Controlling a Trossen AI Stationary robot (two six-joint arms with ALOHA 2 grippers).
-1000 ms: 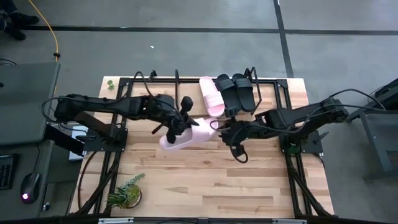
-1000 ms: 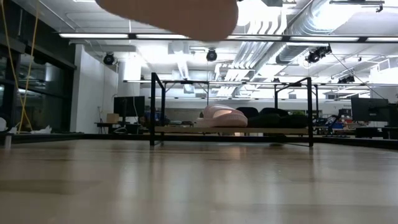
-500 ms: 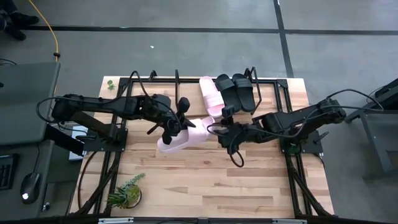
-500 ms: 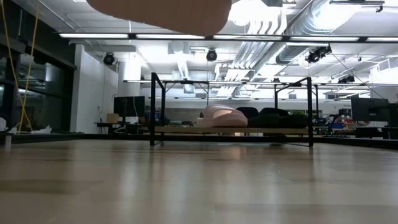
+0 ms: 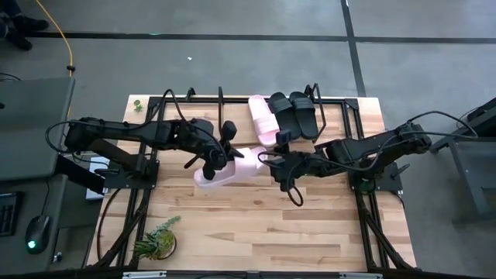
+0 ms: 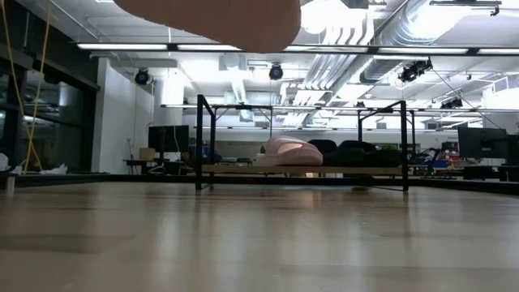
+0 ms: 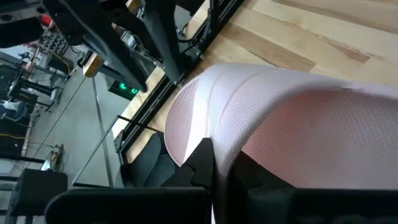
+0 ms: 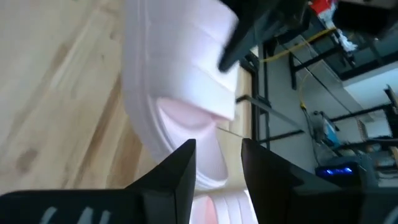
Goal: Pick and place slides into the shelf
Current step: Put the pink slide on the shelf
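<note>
High view: the shelf [image 5: 232, 105] stands at the far edge of the table [image 5: 310, 225]. On its board lie one pale pink slide [image 5: 263, 118] and, just beside it, two black slides [image 5: 295, 114], all filling the half of the shelf nearer the right arm. A second pale pink slide [image 5: 222, 168] is just in front of the shelf, near its middle, between the two arms. The left gripper [image 5: 219, 157] is clamped on this second slide; the left wrist view shows a dark finger [image 7: 200, 163] pressed against the textured strap [image 7: 280, 124]. The right gripper [image 5: 273, 161] sits at the other end of the same slide, its fingers [image 8: 177, 171] apart, with the slide's end in the gap between them. A small potted plant [image 5: 157, 239] stands at the table's near corner, well apart from the shelf.
</note>
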